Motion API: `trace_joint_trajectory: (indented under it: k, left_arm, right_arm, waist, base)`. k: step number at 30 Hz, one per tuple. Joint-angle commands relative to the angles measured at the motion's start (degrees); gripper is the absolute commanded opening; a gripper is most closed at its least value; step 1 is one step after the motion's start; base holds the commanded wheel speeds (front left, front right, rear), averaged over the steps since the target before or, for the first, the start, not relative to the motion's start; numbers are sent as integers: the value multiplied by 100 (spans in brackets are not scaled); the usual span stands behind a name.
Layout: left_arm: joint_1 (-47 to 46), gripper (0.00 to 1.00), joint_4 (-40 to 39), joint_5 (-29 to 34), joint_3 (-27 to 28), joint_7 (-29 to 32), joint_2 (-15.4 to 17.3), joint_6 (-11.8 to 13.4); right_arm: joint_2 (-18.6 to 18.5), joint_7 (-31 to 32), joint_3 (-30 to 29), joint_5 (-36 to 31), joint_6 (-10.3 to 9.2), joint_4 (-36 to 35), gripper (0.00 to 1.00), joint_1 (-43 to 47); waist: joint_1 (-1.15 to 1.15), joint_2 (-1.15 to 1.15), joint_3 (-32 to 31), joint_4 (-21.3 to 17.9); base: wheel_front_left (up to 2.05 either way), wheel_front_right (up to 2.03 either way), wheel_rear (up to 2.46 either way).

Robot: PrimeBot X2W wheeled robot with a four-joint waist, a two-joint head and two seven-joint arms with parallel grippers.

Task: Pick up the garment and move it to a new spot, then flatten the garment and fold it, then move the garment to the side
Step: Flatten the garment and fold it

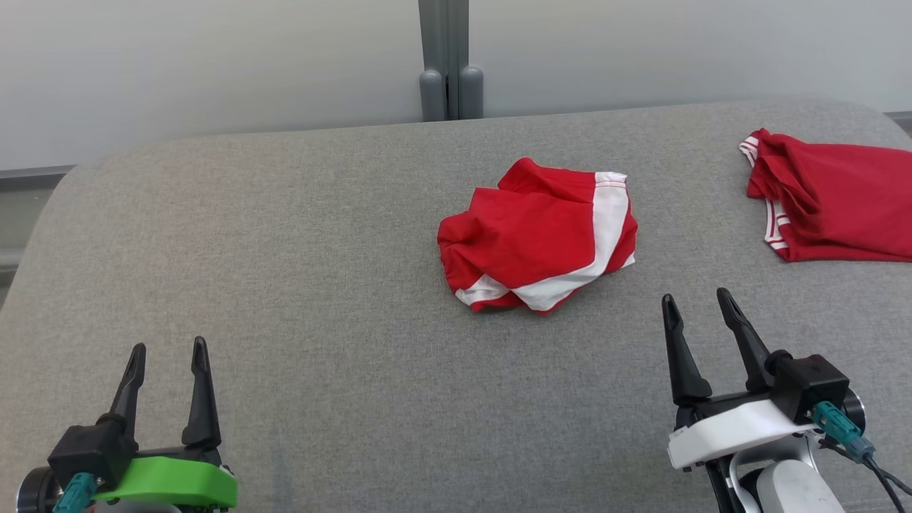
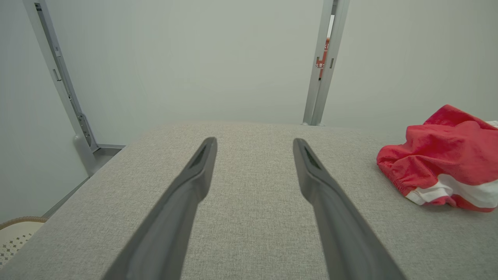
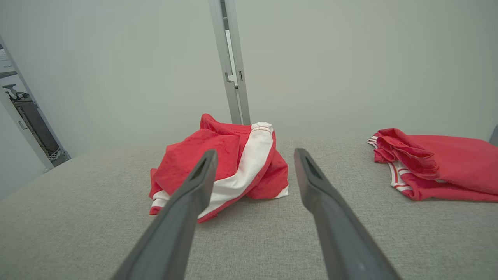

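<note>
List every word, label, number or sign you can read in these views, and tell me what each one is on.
Nothing here can be read.
Red sign behind the gap in the post: white marks, too small to read.
Pale sheet at the far left of the right wrist view: faint marks, blurred.
Crumpled garment: white stripes, no text.
Other garment: white trim, no text.

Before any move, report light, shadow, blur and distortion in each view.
Head view: even, soft light, sharp; faint shadow under the crumpled garment. Left wrist view: wide-angle, wall posts splay outward; left hand softens near the lens. Right wrist view: same stretch, garment sharp.
</note>
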Motion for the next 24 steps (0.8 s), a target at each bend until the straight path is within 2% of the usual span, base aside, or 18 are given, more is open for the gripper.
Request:
trace_joint_trajectory:
  k: [1, 19, 24]
  left_arm:
    - [-12, 100, 7, 65, 22, -16, -5, -18]
    - [-19, 100, 14, 10, -33, -16, 44, -19]
    - [-137, 100, 50, 2, -237, -16, 72, -19]
  right_arm:
    - [-10, -15, -5, -25, -10, 9, 100, 28]
    - [-10, -15, 22, -19, -10, 24, 100, 17]
    - [-10, -15, 96, -3, -10, 45, 100, -71]
  waist:
    - [0, 0, -2, 1]
    - [0, 0, 38, -25]
    - [0, 0, 85, -105]
  base:
    - [0, 0, 0]
    - [0, 0, 0]
    - [0, 0, 0]
